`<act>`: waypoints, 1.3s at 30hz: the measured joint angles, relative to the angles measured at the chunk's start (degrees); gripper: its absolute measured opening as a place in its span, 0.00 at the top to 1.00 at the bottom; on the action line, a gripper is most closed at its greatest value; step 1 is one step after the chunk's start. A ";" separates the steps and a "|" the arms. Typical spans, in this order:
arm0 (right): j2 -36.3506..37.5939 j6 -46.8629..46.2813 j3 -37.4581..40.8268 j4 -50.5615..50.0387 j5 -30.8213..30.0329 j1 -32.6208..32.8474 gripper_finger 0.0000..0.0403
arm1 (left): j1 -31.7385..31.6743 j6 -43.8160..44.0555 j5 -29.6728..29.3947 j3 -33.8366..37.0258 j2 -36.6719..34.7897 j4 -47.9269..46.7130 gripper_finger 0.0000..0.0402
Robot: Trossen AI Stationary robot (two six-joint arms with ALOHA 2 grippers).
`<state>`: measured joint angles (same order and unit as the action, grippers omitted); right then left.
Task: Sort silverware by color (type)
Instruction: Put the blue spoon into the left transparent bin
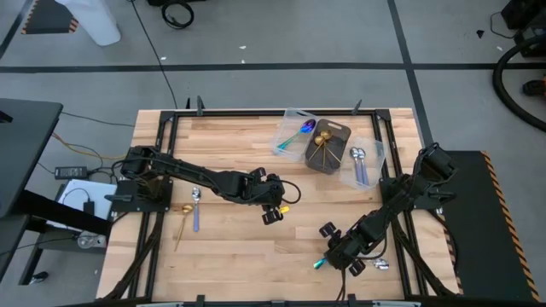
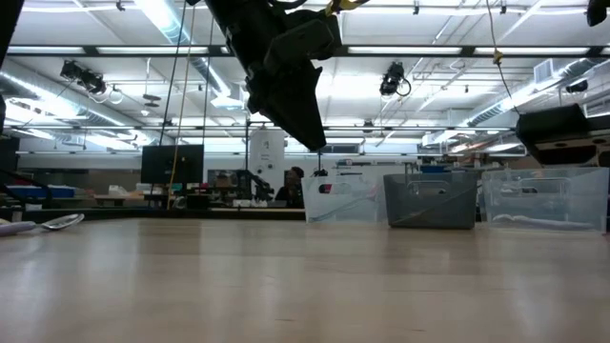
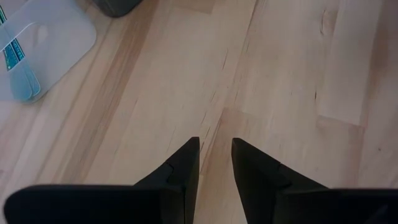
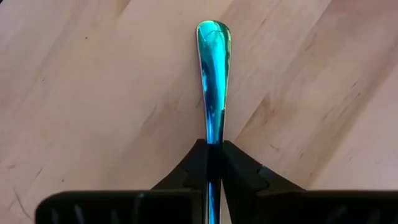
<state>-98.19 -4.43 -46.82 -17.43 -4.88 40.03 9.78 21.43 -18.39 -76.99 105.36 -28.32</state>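
Note:
My right gripper (image 1: 331, 254) is down at the table's near right, shut on an iridescent teal-blue spoon (image 4: 213, 68). The spoon's flared end (image 1: 317, 264) sticks out from the fingers over the wood. My left gripper (image 1: 273, 211) hangs above the table's middle. Its fingers (image 3: 214, 149) stand a little apart with only bare wood between them, so it is open. A gold spoon (image 1: 182, 223) and a silver spoon (image 1: 195, 209) lie flat on the wood at the left. A silver spoon (image 1: 380, 264) lies beside the right gripper. My right gripper pinches the iridescent spoon's slim shaft (image 4: 213, 132) between its two fingers, below the flared end. The fingers come steeply from above, and the spoon runs straight out between them. The spoon lies level close over the wood; whether it rests on it I cannot tell.
At the far right stand a clear tray (image 1: 288, 135) with iridescent spoons, a dark bin (image 1: 334, 135) with gold spoons, and a clear tray (image 1: 372, 166) with silver spoons. A black frame rail runs round the tabletop. Bare wood lies between the two grippers.

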 joint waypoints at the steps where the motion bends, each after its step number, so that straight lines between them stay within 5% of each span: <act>1: 0.00 0.25 0.02 0.00 -0.18 0.02 0.89 | 0.00 0.01 0.00 0.00 0.00 0.00 0.74; 11: -0.15 2.70 -1.03 -0.99 -0.59 0.00 0.90 | 0.00 0.37 0.00 0.00 0.00 0.19 0.74; 26: -0.28 10.29 -9.18 -16.03 -7.00 -1.69 0.90 | 0.05 0.44 0.00 0.00 0.00 0.69 0.74; 39: -0.17 19.47 -13.19 -26.04 -17.85 -5.60 0.90 | 0.05 0.48 0.00 0.00 0.00 -3.08 0.74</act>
<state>-98.37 15.04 -60.01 -43.48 -22.74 34.43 9.82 21.91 -18.39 -76.99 105.36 -31.40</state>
